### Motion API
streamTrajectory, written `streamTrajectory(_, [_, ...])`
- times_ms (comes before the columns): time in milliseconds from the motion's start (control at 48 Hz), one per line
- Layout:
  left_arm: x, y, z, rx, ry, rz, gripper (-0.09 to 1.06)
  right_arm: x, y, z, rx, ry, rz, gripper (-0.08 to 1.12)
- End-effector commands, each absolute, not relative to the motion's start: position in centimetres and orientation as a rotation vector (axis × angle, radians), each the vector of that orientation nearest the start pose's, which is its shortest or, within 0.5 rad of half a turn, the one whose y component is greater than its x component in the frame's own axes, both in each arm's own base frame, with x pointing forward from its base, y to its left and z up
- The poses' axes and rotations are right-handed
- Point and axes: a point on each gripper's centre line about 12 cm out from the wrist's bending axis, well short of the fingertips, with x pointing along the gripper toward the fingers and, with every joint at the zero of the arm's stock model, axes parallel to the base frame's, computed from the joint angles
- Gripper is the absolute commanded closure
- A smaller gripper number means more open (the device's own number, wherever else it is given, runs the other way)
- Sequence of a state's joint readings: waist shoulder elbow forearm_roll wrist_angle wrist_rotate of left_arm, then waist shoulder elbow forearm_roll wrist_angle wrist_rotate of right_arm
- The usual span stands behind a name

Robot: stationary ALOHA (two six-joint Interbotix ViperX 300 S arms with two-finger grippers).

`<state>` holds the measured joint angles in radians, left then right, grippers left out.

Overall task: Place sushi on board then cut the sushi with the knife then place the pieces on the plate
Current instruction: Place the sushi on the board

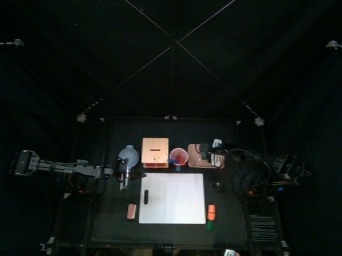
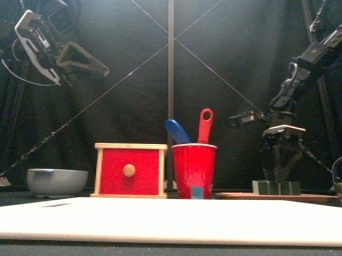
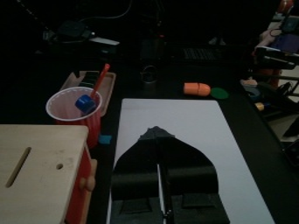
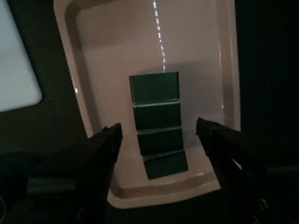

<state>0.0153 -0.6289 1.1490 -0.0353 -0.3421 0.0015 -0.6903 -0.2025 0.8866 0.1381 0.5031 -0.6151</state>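
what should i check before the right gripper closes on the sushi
1. Right gripper jaws open, one on each side of the sushi: ok.
2. Sushi blocks in one row on the pink tray: ok.
3. Jaws low enough to catch the roll: cannot tell.
4. White board bare for the drop: no, a small black object is on it.
5. Left gripper raised high above the table: ok.
6. Blue knife and red knife standing in the red cup: ok.

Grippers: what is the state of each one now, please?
Left gripper: closed, holding nothing.
Right gripper: open, around the sushi on the tray, not gripping it.
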Motion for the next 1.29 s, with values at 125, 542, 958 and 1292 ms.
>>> streamTrajectory(125, [25.2,0.6,24.3,-0.035,0.15,0.034,0.98,22.6,-17.9,12.6,0.018,1.195,-0.268,0.08])
streamTrajectory(542, [25.0,0.6,23.9,-0.036,0.161,0.033,0.98,22.7,-18.0,12.1,0.059,1.196,-0.287,0.39])
streamTrajectory(958, [25.0,0.6,23.9,-0.039,0.162,0.034,0.98,23.3,-16.1,18.4,0.34,1.094,-0.444,0.44])
streamTrajectory(1292, [24.9,0.5,23.7,-0.037,0.168,0.029,0.98,24.1,-10.1,20.7,0.573,0.986,-0.586,0.44])
